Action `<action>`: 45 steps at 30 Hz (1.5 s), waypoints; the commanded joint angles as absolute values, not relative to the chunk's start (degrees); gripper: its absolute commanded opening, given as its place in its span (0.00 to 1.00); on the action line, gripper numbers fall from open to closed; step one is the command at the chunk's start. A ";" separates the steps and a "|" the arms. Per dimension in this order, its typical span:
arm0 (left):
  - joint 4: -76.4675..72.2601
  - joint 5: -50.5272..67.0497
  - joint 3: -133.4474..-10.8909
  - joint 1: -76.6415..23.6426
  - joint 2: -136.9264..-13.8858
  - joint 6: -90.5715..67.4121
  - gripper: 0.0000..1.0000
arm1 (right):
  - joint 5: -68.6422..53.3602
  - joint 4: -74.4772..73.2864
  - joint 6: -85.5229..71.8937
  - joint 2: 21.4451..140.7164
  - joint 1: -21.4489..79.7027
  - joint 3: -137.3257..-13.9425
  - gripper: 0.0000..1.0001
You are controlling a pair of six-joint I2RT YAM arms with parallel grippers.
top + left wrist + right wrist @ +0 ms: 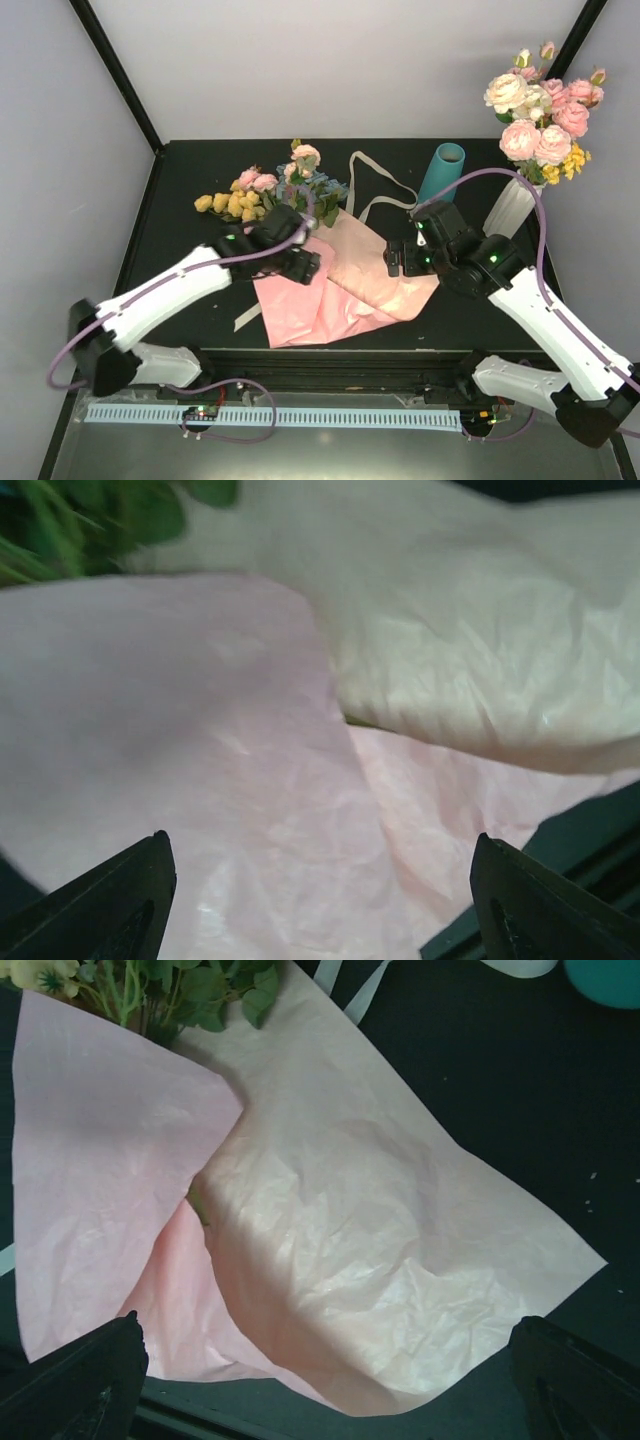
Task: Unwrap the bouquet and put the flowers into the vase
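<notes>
Flowers: the flowers (268, 190) lie at the far side of the table, left of centre, with their stems under a fold of the pink paper (340, 285).
Handling: probably light, with thin stems and soft heads; best pinched low on the bunched stems.
Paper: thin and crinkly, lying open; the fold covers the grasp point.
Tools: the left gripper (320, 900) and right gripper (330, 1385) hang spread wide and empty over the paper.
Vase: the vase (441, 170) stands upright, well apart to the right.
Obstacles: a loose ribbon (372, 180) lies between them; the white vase (508, 208) stands just beside.
</notes>
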State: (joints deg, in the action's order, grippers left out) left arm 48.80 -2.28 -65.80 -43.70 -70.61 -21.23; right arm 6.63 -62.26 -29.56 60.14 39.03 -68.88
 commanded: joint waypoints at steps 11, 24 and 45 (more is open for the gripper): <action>67.13 -16.80 -84.12 -59.32 -104.67 -30.75 0.75 | 8.74 -65.48 -33.23 54.28 39.12 -65.92 1.00; 66.96 -20.50 -83.22 -60.03 -110.34 -32.20 0.57 | 8.82 -68.02 -33.78 49.92 39.16 -62.94 1.00; 65.99 -25.23 -77.35 -59.90 -101.14 -37.46 0.01 | 5.83 -66.28 -33.00 52.05 39.18 -62.40 1.00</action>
